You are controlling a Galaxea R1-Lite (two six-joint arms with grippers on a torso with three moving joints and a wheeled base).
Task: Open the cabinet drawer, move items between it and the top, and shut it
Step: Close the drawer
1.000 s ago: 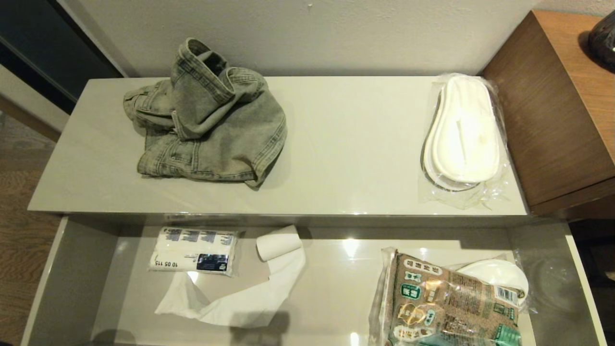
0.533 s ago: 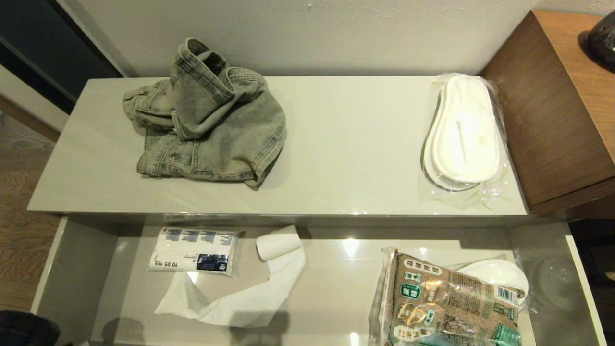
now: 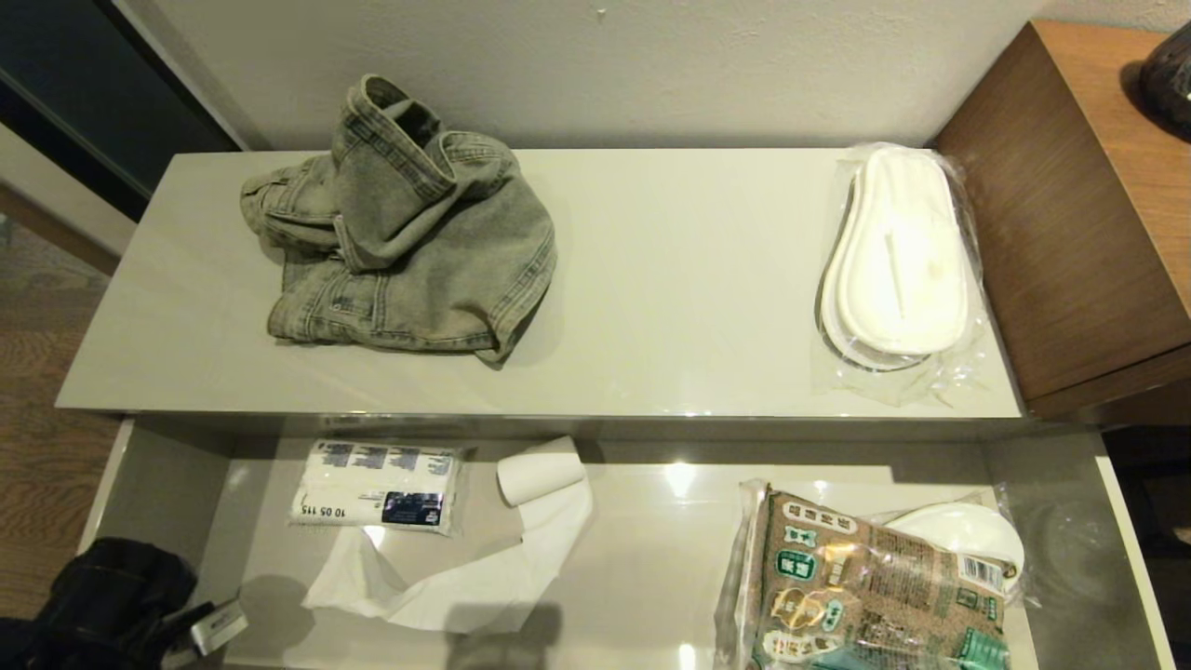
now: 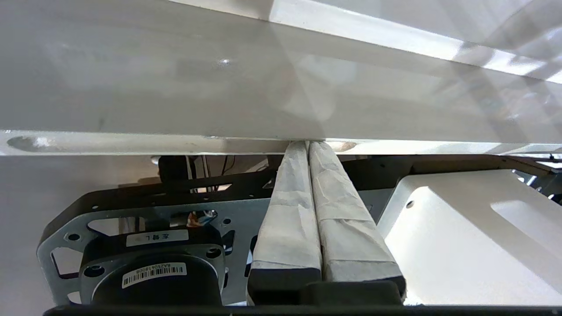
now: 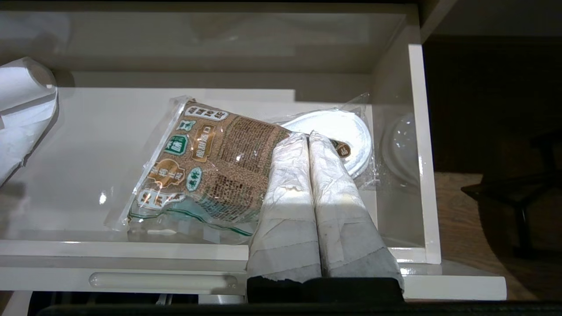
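Left wrist view: left hand (image 4: pixel 308 145) closed, empty, against cabinet drawer (image 4: pixel 175 105) front

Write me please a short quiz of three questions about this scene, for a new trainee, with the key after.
1. True or false: the cabinet drawer stands open.
2. Which lies on the top at the robot's right end? A) the jeans B) the wrapped slippers C) the printed packet
3. Fill in: the fingers of the left gripper are ____.

Key
1. True. Its inside shows below the top, holding the paper roll and the printed packet.
2. B. The jeans lie toward the left end; the packet is in the drawer.
3. Shut, with nothing between them.
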